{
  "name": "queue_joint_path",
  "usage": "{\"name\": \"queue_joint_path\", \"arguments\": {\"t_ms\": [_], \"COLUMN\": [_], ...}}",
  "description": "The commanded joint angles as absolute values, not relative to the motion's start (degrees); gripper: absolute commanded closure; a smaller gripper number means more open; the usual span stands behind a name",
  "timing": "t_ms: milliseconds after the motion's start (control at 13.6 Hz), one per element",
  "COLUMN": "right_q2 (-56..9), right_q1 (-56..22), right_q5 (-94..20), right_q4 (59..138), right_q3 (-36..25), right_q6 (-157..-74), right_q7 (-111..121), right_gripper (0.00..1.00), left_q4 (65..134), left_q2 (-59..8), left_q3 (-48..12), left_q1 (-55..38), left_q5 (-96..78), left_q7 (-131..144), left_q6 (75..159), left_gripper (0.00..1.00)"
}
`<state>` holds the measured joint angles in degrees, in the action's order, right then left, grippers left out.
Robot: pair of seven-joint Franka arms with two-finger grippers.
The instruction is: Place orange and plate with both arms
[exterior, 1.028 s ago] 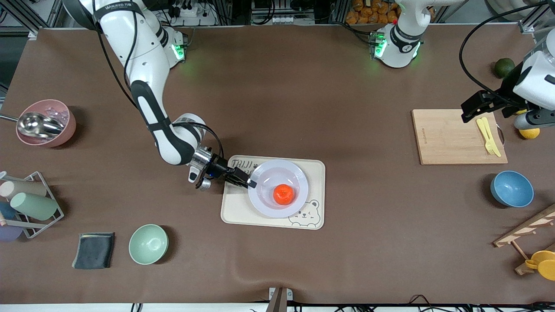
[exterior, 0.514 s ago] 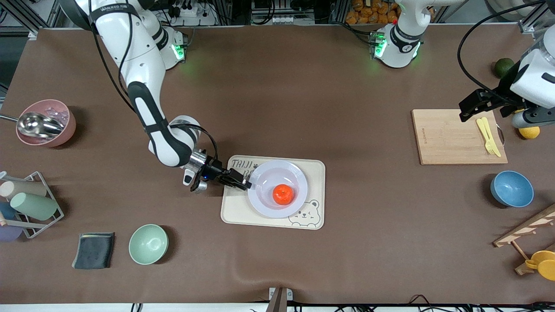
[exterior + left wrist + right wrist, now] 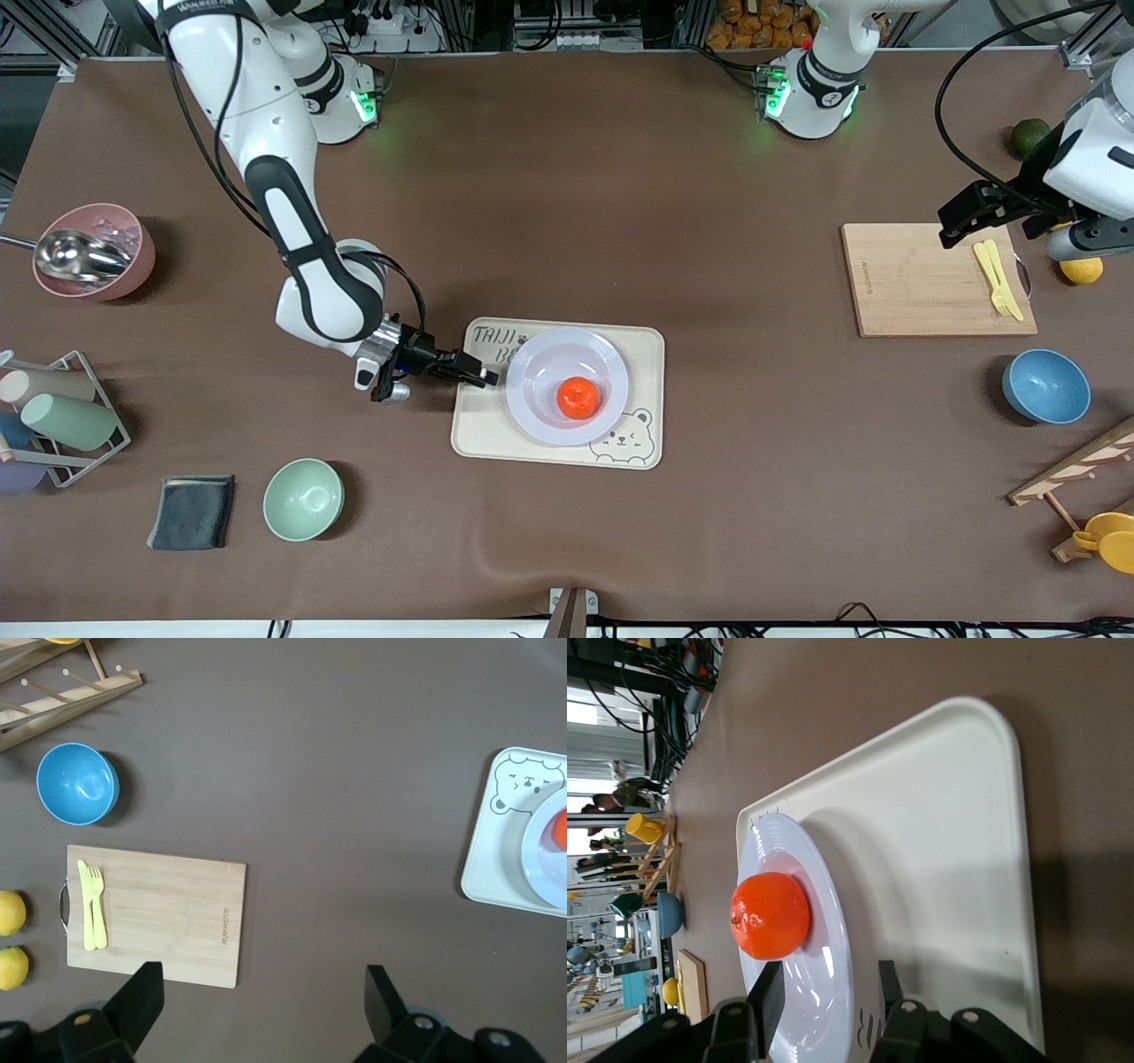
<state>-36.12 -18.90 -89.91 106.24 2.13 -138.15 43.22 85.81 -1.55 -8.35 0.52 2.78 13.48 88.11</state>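
Observation:
The orange (image 3: 578, 397) (image 3: 771, 914) lies in the middle of the pale plate (image 3: 535, 353) (image 3: 830, 930). The plate rests flat on the cream bear tray (image 3: 478, 436) (image 3: 939, 815). My right gripper (image 3: 483, 379) (image 3: 827, 974) hangs low over the tray's end toward the right arm, just short of the plate's rim. It is open and holds nothing. My left gripper (image 3: 957, 226) (image 3: 263, 992) is open and empty, high over the corner of the cutting board (image 3: 921, 283) (image 3: 159, 912). The left wrist view catches the tray (image 3: 496, 859), the plate (image 3: 540, 850) and a sliver of the orange (image 3: 560, 828).
A yellow fork (image 3: 997, 279) lies on the board, with a lemon (image 3: 1081, 270) and a dark green fruit (image 3: 1030, 137) beside it. A blue bowl (image 3: 1045, 385) and a wooden rack (image 3: 1072, 478) sit nearer the camera. Toward the right arm's end: mint bowl (image 3: 303, 499), dark cloth (image 3: 190, 511), cup rack (image 3: 53, 416), pink bowl (image 3: 93, 252).
My right gripper has drawn back from the plate's rim toward the right arm's end of the table. Plate and orange stayed put. The left arm barely moved.

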Motion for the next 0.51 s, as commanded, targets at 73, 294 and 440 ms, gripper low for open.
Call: {"name": "queue_joint_path", "arguments": {"t_ms": [73, 294, 440], "right_q2": [-31.1, -31.3, -31.3], "right_q1": [-9.1, -2.0, 0.9], "right_q5": [-69.8, -60.3, -54.0], "right_q4": [105.9, 101.1, 98.2], "right_q3": [2.9, 2.8, 2.8], "right_q6": [-125.7, -114.1, -111.8], "right_q7": [28.5, 25.1, 25.0], "right_gripper": [0.41, 0.32, 0.00], "left_q4": [86.0, 86.0, 86.0], "left_q2": [-0.6, -0.6, -0.6], "left_q3": [-8.2, -8.2, -8.2], "left_q1": [0.6, 0.5, 0.5], "left_q5": [1.8, 2.0, 1.9], "left_q7": [12.3, 12.3, 12.3], "left_q6": [87.2, 86.4, 86.4], "left_gripper": [0.00, 0.00, 0.00]}}
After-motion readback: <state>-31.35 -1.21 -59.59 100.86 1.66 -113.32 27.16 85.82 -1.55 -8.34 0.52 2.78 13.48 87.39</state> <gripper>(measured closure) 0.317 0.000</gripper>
